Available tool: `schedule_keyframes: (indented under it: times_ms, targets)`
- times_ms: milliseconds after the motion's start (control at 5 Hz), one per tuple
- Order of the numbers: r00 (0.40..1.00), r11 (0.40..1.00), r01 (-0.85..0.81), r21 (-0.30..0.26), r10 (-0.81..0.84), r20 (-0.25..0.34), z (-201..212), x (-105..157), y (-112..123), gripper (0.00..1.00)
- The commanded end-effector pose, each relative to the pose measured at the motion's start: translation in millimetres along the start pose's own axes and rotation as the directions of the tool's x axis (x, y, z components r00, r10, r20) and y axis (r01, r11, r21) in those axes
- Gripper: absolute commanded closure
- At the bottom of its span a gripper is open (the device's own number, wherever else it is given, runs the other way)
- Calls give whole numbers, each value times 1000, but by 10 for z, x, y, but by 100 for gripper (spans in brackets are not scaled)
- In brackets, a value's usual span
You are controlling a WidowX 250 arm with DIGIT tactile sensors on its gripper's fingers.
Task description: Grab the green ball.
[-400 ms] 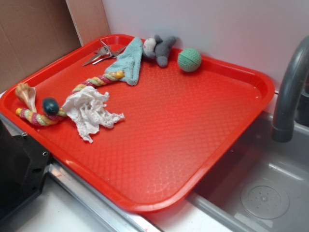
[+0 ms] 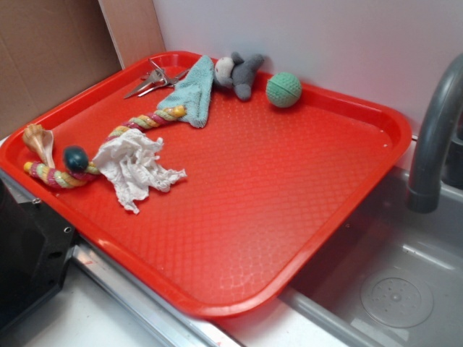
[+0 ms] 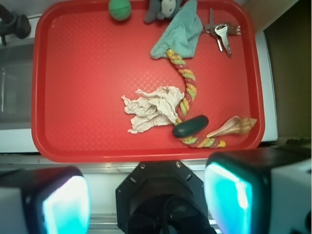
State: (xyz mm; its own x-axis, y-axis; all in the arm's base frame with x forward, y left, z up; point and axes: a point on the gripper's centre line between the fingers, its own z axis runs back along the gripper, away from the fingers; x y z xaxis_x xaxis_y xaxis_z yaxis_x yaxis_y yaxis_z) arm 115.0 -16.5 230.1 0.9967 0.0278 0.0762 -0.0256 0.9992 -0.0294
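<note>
Green ball [image 2: 283, 90] rests at tray's [image 2: 347, 217] far edge, beside plush toy [image 2: 239, 72] | nothing has shifted since a moment ago; approach not begun | fingers [image 3: 63, 204] spread wide, empty, over tray's near rim, well apart from ball | grab remains ahead.

bright, even light, soft shadows, mild glare on the red tray [image 2: 376, 137], blurred foreground in wrist view

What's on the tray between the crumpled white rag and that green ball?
Nothing: bare red tray separates the white rag from the green ball, clearest in the exterior view.
</note>
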Motion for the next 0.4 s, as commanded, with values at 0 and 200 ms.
schedule_keyframes:
  times_ms: [0,200]
  targets:
    - [975,983,154,95,-167,148,-850,1021,-82,0]
    - [974,991,99,88,-114,197,-843,1536,-30,0]
